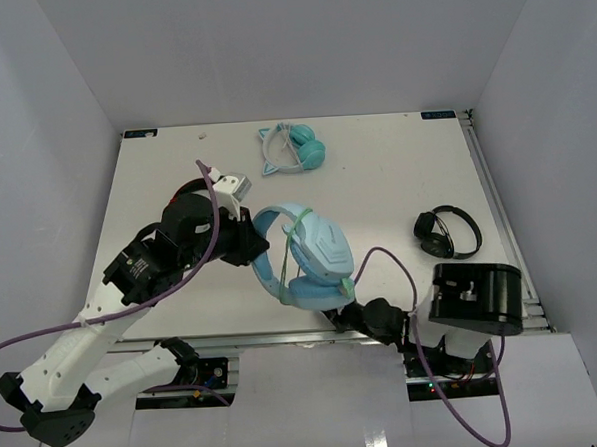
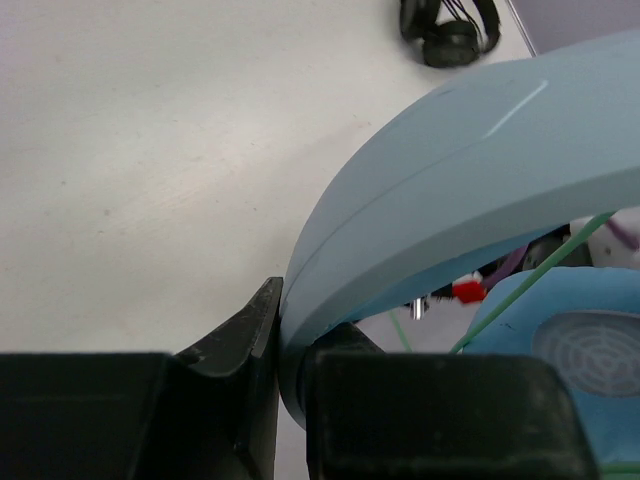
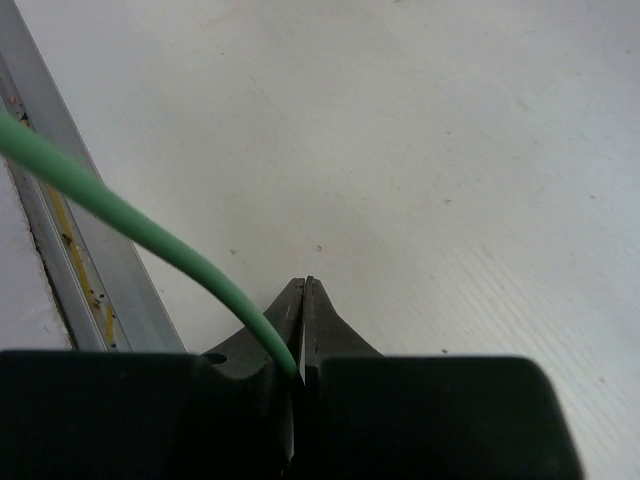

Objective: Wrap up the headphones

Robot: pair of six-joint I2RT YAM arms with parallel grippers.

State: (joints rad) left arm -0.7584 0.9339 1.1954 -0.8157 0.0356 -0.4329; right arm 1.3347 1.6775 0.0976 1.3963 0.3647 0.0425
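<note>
The left gripper (image 1: pixel 252 248) is clamping the wide headband (image 2: pixel 450 170) of the light-blue headphones (image 1: pixel 315 253), with its fingers (image 2: pixel 235 340) closed tight on the middle of the band. The headphones are held in the air toward the near edge of the table (image 1: pixel 176 180), between the two arms. The right gripper (image 3: pixel 300 375) is pinching the thin green cable (image 3: pixel 120 205), its jaws shut down to a sliver, close to the metal rail (image 3: pixel 60 200) along the table's near edge.

Seen from above, strands of cable are already lying across the cups (image 1: pixel 325 244), so the winding is looking partly done. How much loose cable is waiting cannot be told.

Doing this turn well is going to mean the left side acting as a firm anchor while the right is carrying the cable round the cups under light, even tension, laying each pass snug beside the ones already there. Pulling too hard is risking dragging the band out of the clamp or the cable slipping through the pinch
</note>
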